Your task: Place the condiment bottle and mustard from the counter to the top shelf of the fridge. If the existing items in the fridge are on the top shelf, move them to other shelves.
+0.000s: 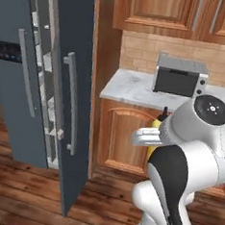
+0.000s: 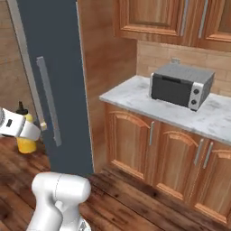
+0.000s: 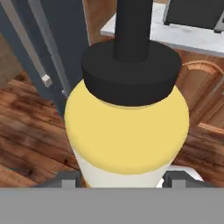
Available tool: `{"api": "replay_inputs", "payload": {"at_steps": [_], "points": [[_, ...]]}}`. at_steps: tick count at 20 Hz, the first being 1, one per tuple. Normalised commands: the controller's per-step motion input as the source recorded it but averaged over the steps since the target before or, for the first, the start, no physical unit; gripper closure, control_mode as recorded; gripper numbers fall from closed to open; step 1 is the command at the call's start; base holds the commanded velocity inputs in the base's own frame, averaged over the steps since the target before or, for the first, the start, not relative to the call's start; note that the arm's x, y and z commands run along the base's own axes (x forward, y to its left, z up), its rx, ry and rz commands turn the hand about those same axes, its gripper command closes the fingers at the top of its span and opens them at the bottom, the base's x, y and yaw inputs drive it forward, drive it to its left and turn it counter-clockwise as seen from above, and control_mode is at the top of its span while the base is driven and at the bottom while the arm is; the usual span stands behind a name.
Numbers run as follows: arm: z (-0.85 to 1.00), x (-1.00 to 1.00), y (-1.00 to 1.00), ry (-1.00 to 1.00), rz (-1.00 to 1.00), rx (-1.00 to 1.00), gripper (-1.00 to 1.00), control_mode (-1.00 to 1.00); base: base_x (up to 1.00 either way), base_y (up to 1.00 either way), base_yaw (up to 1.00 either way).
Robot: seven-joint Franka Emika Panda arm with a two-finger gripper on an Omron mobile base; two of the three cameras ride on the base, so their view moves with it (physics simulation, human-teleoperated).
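From the left base view, the fridge (image 1: 48,94) stood at the left with its right-hand door swung out toward the room, so the white shelves (image 1: 45,87) showed edge-on in the gap. The mustard (image 1: 156,130) was a sliver of yellow with its black nozzle, level with the wooden cabinet fronts and below the front edge of the counter (image 1: 131,87), mostly hidden behind the white arm. It was plainly off the counter and carried in the air. A grey toaster oven (image 1: 179,77) sat toward the back of the counter.

From the right base view, the mustard (image 2: 25,131) hung at the far left, just beside the open door's grey handle (image 2: 48,101), with the white wrist crossing in front of it. The bottle stood upright, likely so that it could be set down on its base. The counter's near left corner (image 2: 113,95) was bare.

In the hand view, the mustard (image 3: 127,131) sat close under the camera, black cap uppermost, and the gripper (image 3: 120,180) had 1 finger on each side of its pale band. The jaws were closed on the bottle. I judged the carry to the top shelf to be under way, with the door's edge the thing to clear.
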Motion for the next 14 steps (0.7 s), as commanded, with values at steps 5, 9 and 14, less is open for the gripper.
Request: {"api": "replay_inputs", "payload": {"at_steps": [5,9,14], "points": [[0.00,0.00,0.00,0.00,0.00,0.00,1.00,1.00,-0.11,0.99,0.72],[0.00,0.00,0.00,0.00,0.00,0.00,1.00,1.00,0.35,1.00,0.46],[0.00,0.00,0.00,0.00,0.00,0.00,1.00,1.00,0.74,1.00,0.26]]}}
